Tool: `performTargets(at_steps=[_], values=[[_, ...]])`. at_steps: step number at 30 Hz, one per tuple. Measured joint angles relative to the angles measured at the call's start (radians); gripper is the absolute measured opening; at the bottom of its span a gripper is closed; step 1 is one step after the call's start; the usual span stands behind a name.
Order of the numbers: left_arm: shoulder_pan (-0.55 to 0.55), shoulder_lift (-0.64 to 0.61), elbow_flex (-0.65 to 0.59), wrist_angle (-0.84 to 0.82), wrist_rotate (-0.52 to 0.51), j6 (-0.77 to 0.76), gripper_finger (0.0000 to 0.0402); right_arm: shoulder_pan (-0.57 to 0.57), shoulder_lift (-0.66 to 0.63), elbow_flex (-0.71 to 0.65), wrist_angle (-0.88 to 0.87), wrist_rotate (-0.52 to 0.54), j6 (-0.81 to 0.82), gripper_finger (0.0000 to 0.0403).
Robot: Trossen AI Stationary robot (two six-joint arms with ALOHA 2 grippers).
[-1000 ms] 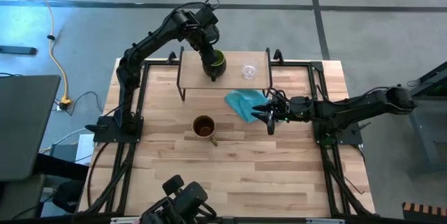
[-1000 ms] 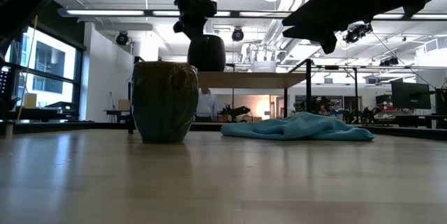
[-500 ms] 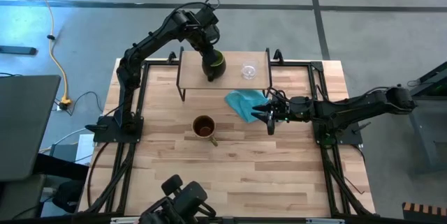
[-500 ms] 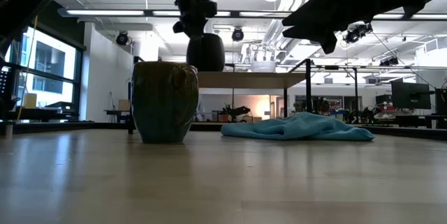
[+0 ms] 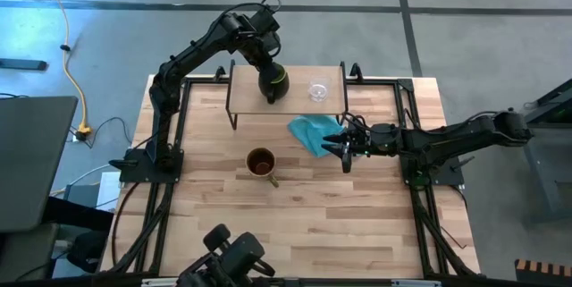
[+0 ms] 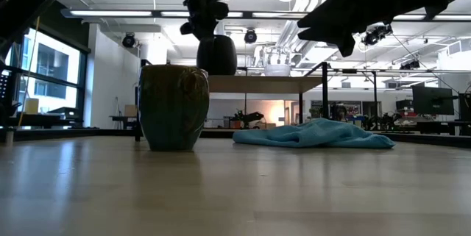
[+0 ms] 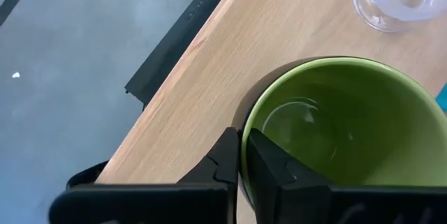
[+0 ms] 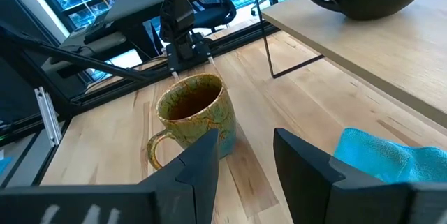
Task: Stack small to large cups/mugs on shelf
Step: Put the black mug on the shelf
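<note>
One wrist view: left gripper [image 7: 241,155] pinches dark mug [image 7: 342,130] rim | right gripper [image 8: 241,151] spread

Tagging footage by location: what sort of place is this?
Likely a robotics lab or open workshop: a wooden table ringed by black framing with two mounted arms, exposed ceiling ducts and strip lights, and office chairs behind.

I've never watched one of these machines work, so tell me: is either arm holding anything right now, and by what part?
Yes. The left claw pinches the rim of the dark mug with green inside, which sits on the shelf. The right claw is open and holds nothing.
</note>
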Motion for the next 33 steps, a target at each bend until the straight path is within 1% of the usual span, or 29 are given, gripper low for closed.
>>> performTargets(at_steps=[18,33], values=[[-0.004,0.0,0.0,-0.001,-0.002,-0.079,0.0,0.0,0.0,0.0,-0.013,0.0,-0.001,0.0128],[-0.029,0.001,0.01,-0.004,-0.06,-0.128,0.0,0.0,0.0,0.0,-0.021,0.0,-0.023,0.0128]])
